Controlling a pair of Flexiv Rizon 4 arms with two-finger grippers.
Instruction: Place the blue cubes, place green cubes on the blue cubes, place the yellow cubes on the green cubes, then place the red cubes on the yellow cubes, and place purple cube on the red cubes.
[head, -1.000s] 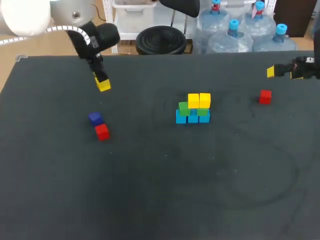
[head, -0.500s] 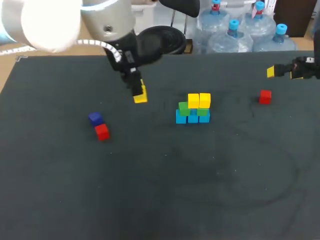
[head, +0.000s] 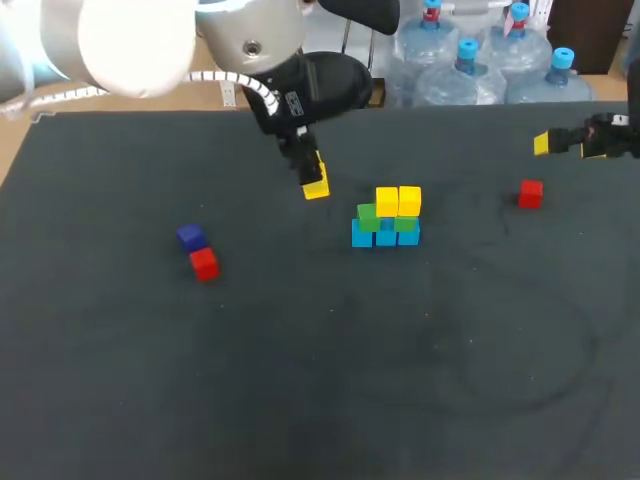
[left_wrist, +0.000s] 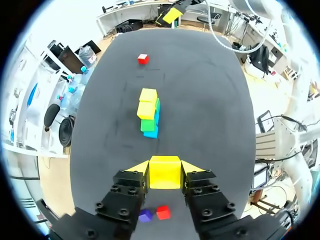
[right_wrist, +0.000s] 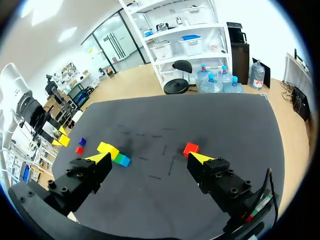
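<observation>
My left gripper hangs above the table just left of the stack, shut on a yellow cube; the left wrist view has that cube between both fingers. The stack has a row of blue cubes, green cubes on them, and two yellow cubes on top. One red cube lies at the right, ahead of my open right gripper. A purple cube and a second red cube sit together at the left.
My right gripper holds nothing and hovers at the far right edge of the dark table. In the left wrist view the stack lies ahead of the fingers, the far red cube beyond it.
My left arm has carried the yellow cube rightward across the back of the table, from the far left to just beside the stack. The right arm has stayed still.
</observation>
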